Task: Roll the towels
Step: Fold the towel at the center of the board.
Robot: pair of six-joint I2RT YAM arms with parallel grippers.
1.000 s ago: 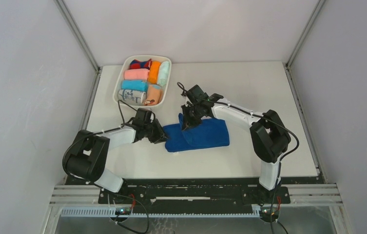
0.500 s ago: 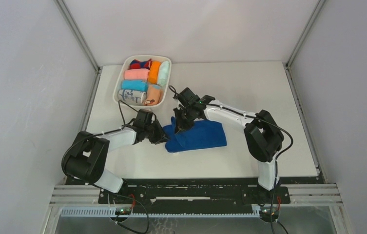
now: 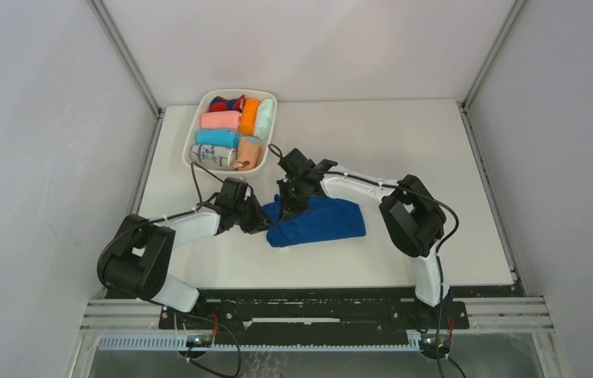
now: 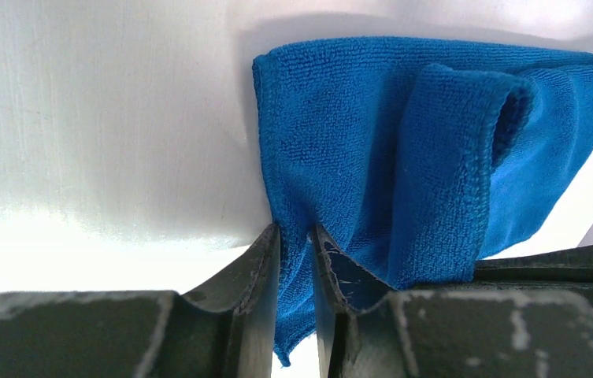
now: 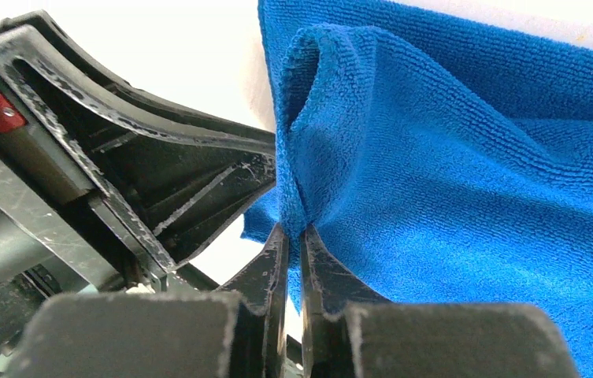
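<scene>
— Royal-blue terry is what both arms have hold of. The royal-blue towel (image 3: 320,222) lies on the white table (image 3: 403,150), near its middle, folded over on itself so that a doubled flap sits on its left part.

— And the left gripper (image 4: 294,236)?

— Clenched on the towel's left edge. Its 2 fingers stand close together with the cloth pinched between them (the left wrist view shows the blue running on between the fingers toward the camera).

— The right gripper (image 5: 293,232)?

— Also clamped. Its 2 fingers nearly meet on a raised ridge of the same towel, at the middle of the flap's left edge. It stands just beside the left gripper, whose black frame fills the left side of the right wrist view.

— Is the towel off the table?

— Only at the pinched ridge, as far as I can see. The rest lies on the surface, its right end well clear of both grippers.

— Where is the other towel?

— The peach-orange towel (image 3: 250,152) lies in the white tray (image 3: 274,126) at the table's far left, in the tray's near right corner, just beside the white printed roll (image 3: 213,155). It has a dark brown print on it.
</scene>
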